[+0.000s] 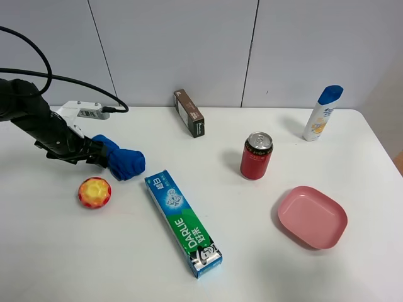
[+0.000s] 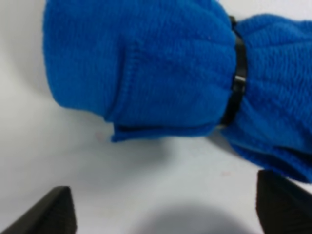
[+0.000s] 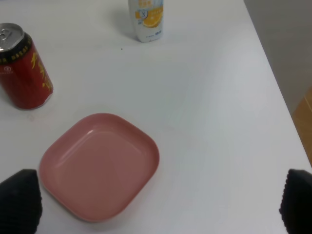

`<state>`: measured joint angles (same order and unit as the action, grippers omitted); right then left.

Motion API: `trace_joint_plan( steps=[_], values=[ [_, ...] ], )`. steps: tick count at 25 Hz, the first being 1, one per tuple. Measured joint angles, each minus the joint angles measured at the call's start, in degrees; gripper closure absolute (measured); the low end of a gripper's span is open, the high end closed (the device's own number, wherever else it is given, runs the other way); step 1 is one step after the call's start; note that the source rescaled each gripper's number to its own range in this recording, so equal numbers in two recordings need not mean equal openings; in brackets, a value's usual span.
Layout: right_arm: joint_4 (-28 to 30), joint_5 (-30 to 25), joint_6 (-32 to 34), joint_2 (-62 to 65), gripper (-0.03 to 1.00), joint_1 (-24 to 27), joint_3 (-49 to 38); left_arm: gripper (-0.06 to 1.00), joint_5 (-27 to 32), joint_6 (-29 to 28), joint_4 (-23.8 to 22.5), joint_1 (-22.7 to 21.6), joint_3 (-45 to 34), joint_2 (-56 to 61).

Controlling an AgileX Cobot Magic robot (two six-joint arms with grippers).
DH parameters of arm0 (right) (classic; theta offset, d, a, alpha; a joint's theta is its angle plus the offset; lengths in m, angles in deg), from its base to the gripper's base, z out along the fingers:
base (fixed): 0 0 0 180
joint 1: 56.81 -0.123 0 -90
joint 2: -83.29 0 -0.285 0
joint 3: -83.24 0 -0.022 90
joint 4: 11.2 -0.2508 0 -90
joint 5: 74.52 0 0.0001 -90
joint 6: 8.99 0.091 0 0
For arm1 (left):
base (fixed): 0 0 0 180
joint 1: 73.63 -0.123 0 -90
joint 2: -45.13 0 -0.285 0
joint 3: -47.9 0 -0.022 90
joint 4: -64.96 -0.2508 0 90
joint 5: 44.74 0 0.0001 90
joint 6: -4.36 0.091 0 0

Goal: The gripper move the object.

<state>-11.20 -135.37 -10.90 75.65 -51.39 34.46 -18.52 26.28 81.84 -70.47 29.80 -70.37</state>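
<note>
A blue fleece bundle (image 1: 124,161), cinched by a black band, lies on the white table at the left. It fills the left wrist view (image 2: 161,73). My left gripper (image 1: 96,153) is right beside its left end. In the left wrist view the left gripper (image 2: 165,214) is open, its fingertips (image 2: 48,212) spread wide, and the bundle lies just ahead of them, not between them. My right gripper (image 3: 161,204) is open and empty, hovering in front of a pink plate (image 3: 100,163). It is out of the exterior view.
A red and yellow ball (image 1: 94,192) lies in front of the bundle. A green Darlie toothpaste box (image 1: 182,223) lies mid-table. A red can (image 1: 256,156), pink plate (image 1: 313,216), shampoo bottle (image 1: 323,113) and brown box (image 1: 189,112) also stand about.
</note>
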Motion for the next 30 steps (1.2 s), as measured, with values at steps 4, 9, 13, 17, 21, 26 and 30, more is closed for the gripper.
trace_joint_plan(
  steps=[4, 9, 13, 17, 21, 26, 30],
  values=[
    [0.0, 0.0, 0.0, 0.0, -0.03, 0.0, 0.0, 0.03, -4.82, 0.0, 0.0, 0.0, -0.05, 0.96],
    [0.0, 0.0, 0.0, 0.0, -0.03, 0.0, 0.0, -0.04, -15.22, 0.0, 0.0, 0.0, -0.05, 7.86],
    [0.0, 0.0, 0.0, 0.0, -0.03, 0.0, 0.0, -0.04, -24.31, 0.02, 0.0, 0.0, -0.1, 18.22],
    [0.0, 0.0, 0.0, 0.0, -0.03, 0.0, 0.0, -0.04, -29.11, -0.44, 0.07, 0.0, -0.1, 30.6],
    [0.0, 0.0, 0.0, 0.0, -0.03, 0.0, 0.0, -0.04, -21.03, -1.92, 0.13, 0.0, -0.1, 42.12],
    [0.0, 0.0, 0.0, 0.0, -0.03, 0.0, 0.0, -0.04, 1.3, -2.43, -3.35, -1.26, -0.1, 53.68],
    [0.0, 0.0, 0.0, 0.0, -0.03, 0.0, 0.0, -0.04, 17.64, -4.12, -10.54, -3.62, -0.22, 62.71]
  ],
)
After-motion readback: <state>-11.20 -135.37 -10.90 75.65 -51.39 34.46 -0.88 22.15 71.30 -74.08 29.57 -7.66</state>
